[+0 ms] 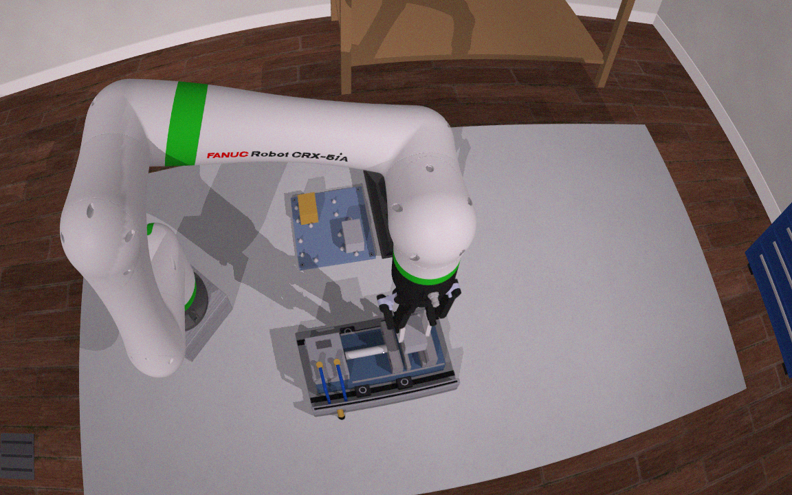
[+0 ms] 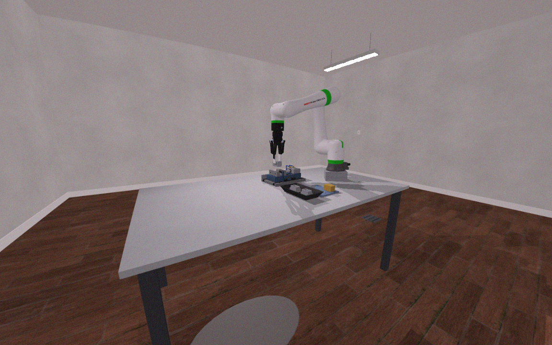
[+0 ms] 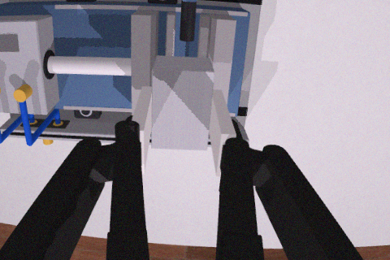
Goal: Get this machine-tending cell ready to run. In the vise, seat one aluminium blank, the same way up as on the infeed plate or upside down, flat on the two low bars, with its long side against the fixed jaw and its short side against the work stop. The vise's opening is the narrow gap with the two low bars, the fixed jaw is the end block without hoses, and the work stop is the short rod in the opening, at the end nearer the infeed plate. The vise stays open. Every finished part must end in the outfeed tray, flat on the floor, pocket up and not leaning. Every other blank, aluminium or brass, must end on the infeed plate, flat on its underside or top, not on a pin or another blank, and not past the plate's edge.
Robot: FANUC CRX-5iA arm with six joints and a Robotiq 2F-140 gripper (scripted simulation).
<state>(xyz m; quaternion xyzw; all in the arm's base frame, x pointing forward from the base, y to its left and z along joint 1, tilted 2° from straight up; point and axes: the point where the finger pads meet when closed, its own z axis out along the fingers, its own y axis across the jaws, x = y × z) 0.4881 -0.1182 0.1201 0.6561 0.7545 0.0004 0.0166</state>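
Observation:
My gripper (image 1: 414,329) is shut on a grey aluminium blank (image 3: 181,106) and holds it above the vise (image 1: 374,363), over the end away from the blue hoses (image 1: 331,381). In the wrist view the blank hangs in front of the narrow opening (image 3: 184,44), between the moving jaw (image 3: 142,49) and the fixed jaw (image 3: 223,45). The dark work stop rod (image 3: 188,19) stands at the far end of the opening. A brass blank (image 1: 308,207) and a second aluminium blank (image 1: 351,235) lie on the blue infeed plate (image 1: 332,227). It is not touching the vise, as the side view shows my gripper (image 2: 276,160).
The black outfeed tray (image 2: 302,189) holds two finished parts (image 2: 296,188) and is mostly hidden by my arm in the overhead view. The vise's white piston rod (image 3: 89,65) lies left of the moving jaw. A wooden shelf (image 1: 466,30) stands behind the table.

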